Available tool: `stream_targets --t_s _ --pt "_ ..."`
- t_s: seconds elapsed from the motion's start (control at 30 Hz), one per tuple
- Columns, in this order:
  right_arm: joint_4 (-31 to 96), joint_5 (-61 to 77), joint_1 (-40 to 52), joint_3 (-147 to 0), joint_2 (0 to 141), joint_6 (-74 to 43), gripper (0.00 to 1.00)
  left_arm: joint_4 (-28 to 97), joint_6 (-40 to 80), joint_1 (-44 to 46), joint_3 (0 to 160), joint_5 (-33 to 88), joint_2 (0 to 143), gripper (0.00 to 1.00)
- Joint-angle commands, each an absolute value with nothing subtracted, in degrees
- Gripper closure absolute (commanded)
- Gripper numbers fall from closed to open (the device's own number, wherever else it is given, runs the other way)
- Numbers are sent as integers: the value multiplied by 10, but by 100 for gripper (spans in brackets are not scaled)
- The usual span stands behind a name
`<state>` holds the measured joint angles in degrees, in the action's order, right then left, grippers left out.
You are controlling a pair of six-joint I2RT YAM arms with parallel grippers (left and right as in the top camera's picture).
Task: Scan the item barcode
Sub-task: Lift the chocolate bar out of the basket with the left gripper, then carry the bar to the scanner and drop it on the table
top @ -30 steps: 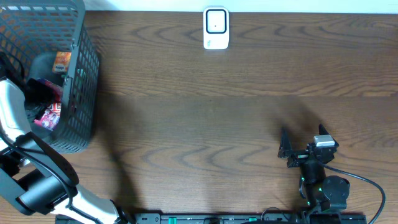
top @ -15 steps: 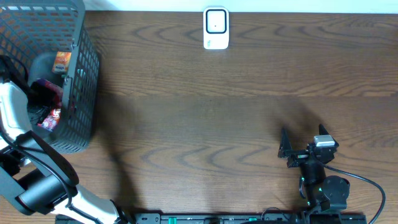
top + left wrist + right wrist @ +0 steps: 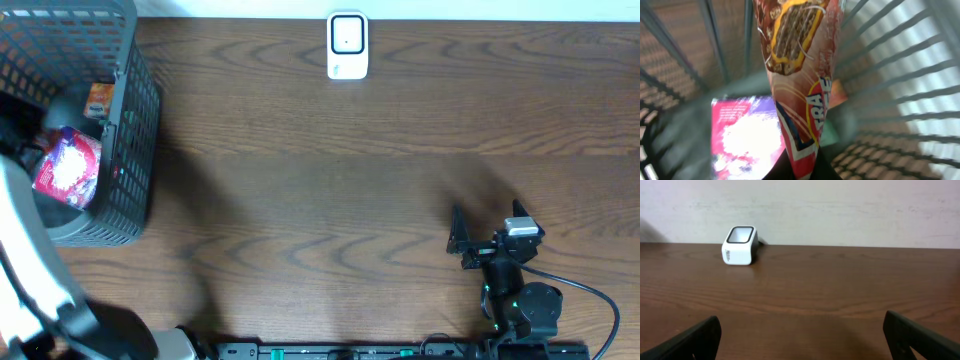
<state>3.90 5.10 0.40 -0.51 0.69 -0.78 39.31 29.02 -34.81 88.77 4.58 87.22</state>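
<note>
Wood table (image 3: 300, 200), mesh basket (image 3: 140, 110) at one end. Left gripper (image 3: 801, 169) is clamped on the snack packet (image 3: 800, 85) above the basket, with the packet's long axis running straight out from the jaws. Scanner (image 3: 347, 46) sits well off to its right, at the far edge. Right gripper (image 3: 487, 218) is wide open.

One mesh basket (image 3: 135, 110), upper left of the overhead frame. One white scanner (image 3: 347, 45), top centre. Probably three snack packets, though blur hampers counting: a chocolate-print wrapper (image 3: 800, 75), a pink packet (image 3: 740, 130) and an orange packet (image 3: 98, 100).
</note>
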Motion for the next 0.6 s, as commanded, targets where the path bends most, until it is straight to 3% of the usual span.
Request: stream_targets --t_s 0.0,0.23,0.37,0.47,0.57 --pt "40 48 8 -3 4 -4 1 373 330 -349 899 86 833 93" --pt "40 48 8 -3 4 -4 1 180 405 -297 899 358 784 93" --pt "40 48 8 -3 4 -4 1 125 394 -193 899 368 780 93" --pt "40 48 8 -3 4 -4 1 140 323 -107 898 363 791 92" --pt "40 48 8 -3 4 -4 1 179 278 -12 898 280 815 93"
